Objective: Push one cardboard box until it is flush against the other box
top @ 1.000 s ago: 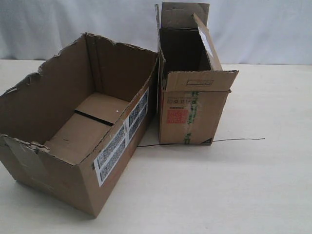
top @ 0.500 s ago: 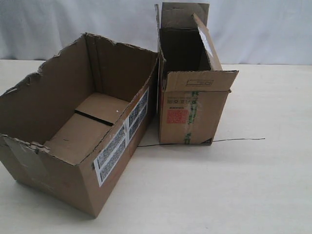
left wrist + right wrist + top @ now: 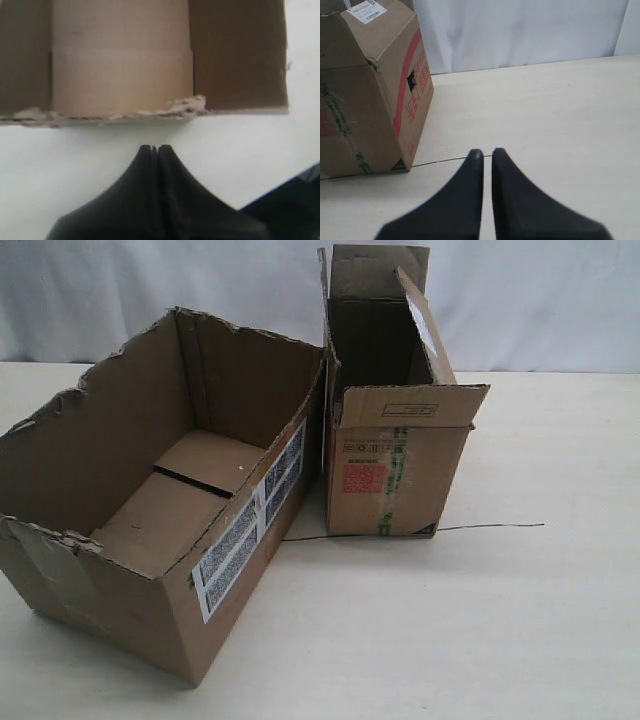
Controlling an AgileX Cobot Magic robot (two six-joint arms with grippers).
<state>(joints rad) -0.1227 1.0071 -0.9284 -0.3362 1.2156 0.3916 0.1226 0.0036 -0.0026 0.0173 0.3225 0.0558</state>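
Note:
The cardboard box (image 3: 150, 500), wide with ragged torn edges and white barcode labels, lies at the left of the exterior view with its open top up. The other box (image 3: 385, 455), narrow with upright flaps and a red label, stands beside it. Their far corners meet, and a wedge-shaped gap opens toward the front. Neither gripper shows in the exterior view. My left gripper (image 3: 154, 148) is shut and empty, a short way from an outer wall of the cardboard box (image 3: 120, 60). My right gripper (image 3: 486, 151) is shut and empty, with the other box (image 3: 365, 90) off to one side.
A thin dark line (image 3: 490, 527) runs across the pale table (image 3: 450, 640) from the foot of the other box. A white curtain (image 3: 540, 300) hangs behind the table. The same thin dark line (image 3: 445, 161) passes just ahead of my right fingertips.

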